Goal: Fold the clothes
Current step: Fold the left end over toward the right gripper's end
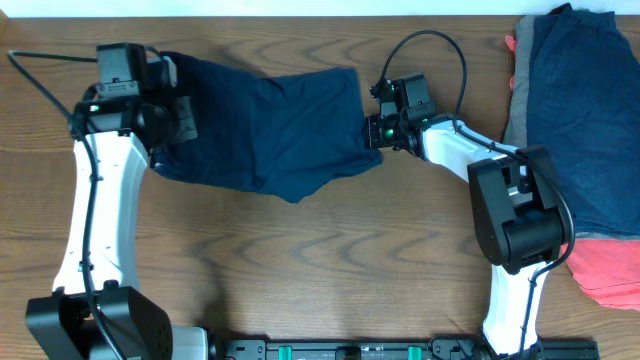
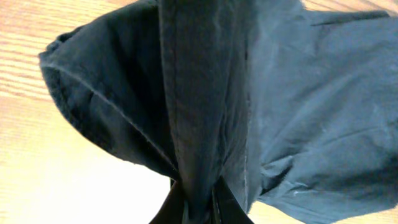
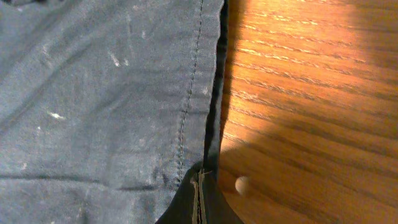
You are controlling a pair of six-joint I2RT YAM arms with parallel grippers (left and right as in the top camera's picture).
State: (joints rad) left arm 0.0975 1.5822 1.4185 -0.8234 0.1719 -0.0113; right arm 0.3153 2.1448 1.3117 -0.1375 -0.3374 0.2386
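Dark navy shorts (image 1: 265, 125) stretch from my raised left gripper down to the back middle of the wooden table. My left gripper (image 1: 165, 100) is shut on the shorts' left end; in the left wrist view a thick fold of the shorts (image 2: 199, 112) runs down into the closed jaws (image 2: 200, 208). My right gripper (image 1: 375, 128) is shut on the shorts' right hem; in the right wrist view the stitched hem (image 3: 186, 118) ends in the closed jaws (image 3: 199, 193).
A pile of other clothes sits at the right edge: a navy garment (image 1: 575, 120) on top, grey beneath, and a coral-red piece (image 1: 610, 270) at the front. Bare wood table (image 1: 330, 260) lies in front of the shorts.
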